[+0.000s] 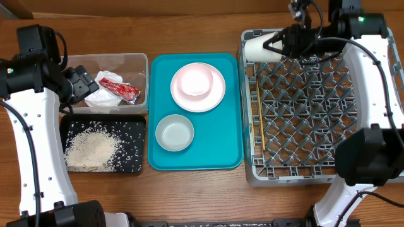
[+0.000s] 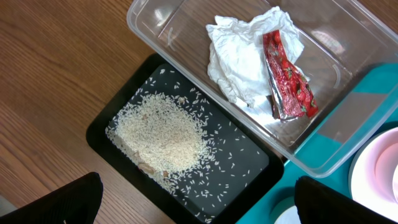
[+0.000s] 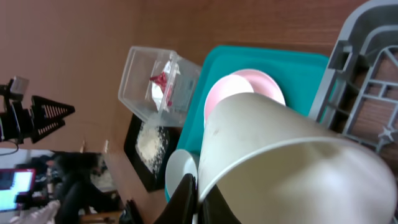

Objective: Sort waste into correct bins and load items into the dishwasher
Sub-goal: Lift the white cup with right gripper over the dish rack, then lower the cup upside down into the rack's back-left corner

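Overhead, the right gripper (image 1: 278, 45) is clamping the white cup (image 1: 257, 48) sideways above the dish rack (image 1: 249, 148), likely to load it

The wooden counter (image 1: 189, 25) carries a clear tub (image 1: 142, 82) at left with a black tray (image 1: 136, 161) touching its near side, a teal tray (image 1: 218, 145) in the middle, and a grey dish rack (image 1: 297, 178) at right

Left gripper (image 2: 196, 190) fingers cut off by lower edge, pale plate (image 2: 373, 180) cropped at right; bowl (image 3: 280, 162) cropped below
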`<move>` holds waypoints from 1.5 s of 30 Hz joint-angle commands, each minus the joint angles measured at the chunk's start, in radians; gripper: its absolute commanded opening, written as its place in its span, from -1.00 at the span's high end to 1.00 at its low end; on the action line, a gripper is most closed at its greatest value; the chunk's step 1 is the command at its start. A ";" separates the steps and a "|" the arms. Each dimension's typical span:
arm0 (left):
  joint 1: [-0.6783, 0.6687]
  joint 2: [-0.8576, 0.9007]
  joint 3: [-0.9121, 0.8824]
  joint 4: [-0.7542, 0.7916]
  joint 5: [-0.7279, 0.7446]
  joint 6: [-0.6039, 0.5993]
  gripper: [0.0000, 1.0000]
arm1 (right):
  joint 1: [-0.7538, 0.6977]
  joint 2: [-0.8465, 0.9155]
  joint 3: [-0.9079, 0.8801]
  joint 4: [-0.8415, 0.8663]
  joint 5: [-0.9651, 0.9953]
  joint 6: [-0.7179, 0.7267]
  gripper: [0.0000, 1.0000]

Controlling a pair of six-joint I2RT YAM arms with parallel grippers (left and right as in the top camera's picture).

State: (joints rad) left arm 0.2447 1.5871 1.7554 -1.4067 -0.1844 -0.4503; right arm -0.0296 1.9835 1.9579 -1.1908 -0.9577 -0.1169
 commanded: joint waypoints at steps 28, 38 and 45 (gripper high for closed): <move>0.003 0.003 0.014 0.000 -0.006 -0.002 -1.00 | 0.006 0.163 -0.243 0.458 -0.320 -0.071 0.92; 0.003 0.003 0.014 0.000 -0.006 -0.003 -1.00 | 0.006 0.175 -0.250 0.461 -0.280 -0.071 0.92; 0.003 0.003 0.014 0.000 -0.006 -0.002 -1.00 | 0.006 0.179 -0.251 0.465 -0.256 -0.072 0.92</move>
State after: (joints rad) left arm 0.2447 1.5871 1.7554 -1.4067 -0.1844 -0.4503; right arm -0.0292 2.1506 1.7142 -0.7334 -1.2144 -0.1776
